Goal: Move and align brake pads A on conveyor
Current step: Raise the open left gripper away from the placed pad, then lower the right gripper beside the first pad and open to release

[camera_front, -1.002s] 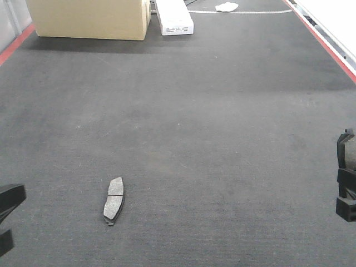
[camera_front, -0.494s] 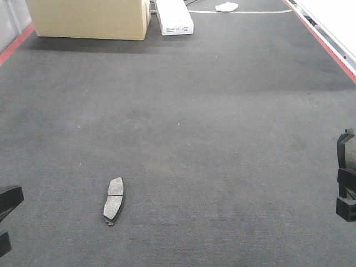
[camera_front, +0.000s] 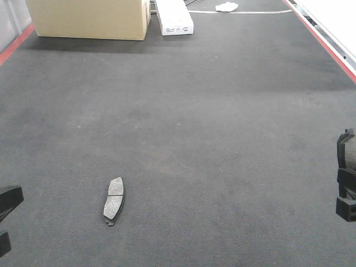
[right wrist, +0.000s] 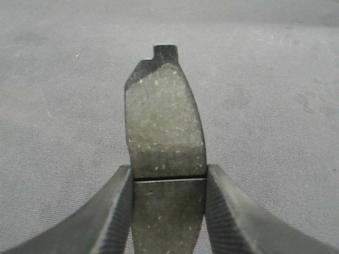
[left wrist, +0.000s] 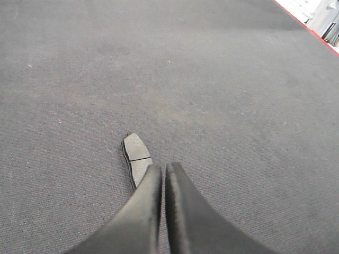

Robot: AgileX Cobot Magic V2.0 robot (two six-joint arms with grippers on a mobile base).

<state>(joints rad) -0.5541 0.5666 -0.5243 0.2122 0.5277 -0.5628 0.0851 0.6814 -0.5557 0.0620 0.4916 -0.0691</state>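
Exterior view: cardboard box (camera_front: 89,19) far off; right gripper (right wrist: 169,170) clamps brake pad (right wrist: 164,121), left gripper (left wrist: 163,169) seemingly closed.

A brake pad (camera_front: 114,200) lies flat on the conveyor (camera_front: 222,111), near the left pincer (camera_front: 8,219) on its right side and well apart from the right pincer (camera_front: 346,183).
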